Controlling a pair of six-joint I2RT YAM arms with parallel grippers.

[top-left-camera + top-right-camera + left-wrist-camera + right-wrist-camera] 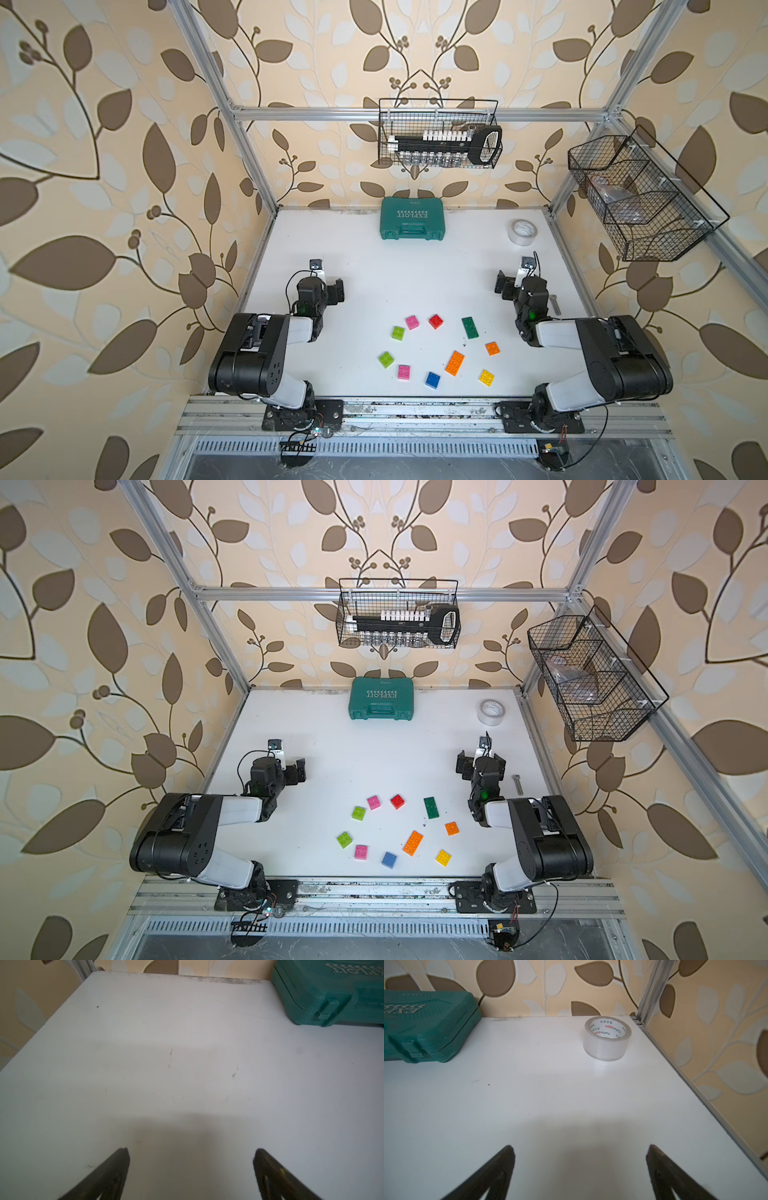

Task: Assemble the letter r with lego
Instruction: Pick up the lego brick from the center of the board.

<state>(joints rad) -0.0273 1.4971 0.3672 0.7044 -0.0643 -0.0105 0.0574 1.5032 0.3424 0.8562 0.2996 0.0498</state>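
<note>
Left claw [191,1153]: jaws apart, nothing between them, above bare bench [187,1064]. Right claw [580,1150]: jaws apart, likewise empty. Lego bricks [454,363] lie loose and separate on the bench, between the two claws and behind them, nearer the right claw. Ahead of the claws: teal tool case [412,224]. Tape roll [607,1039] beyond the right claw.

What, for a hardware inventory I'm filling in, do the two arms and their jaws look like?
The left arm and right arm match: glossy black joint housings, white link shells, thin black cables looping at the wrists, a small green light on each. The jaws are dark tapering blades with cut-outs.
</note>
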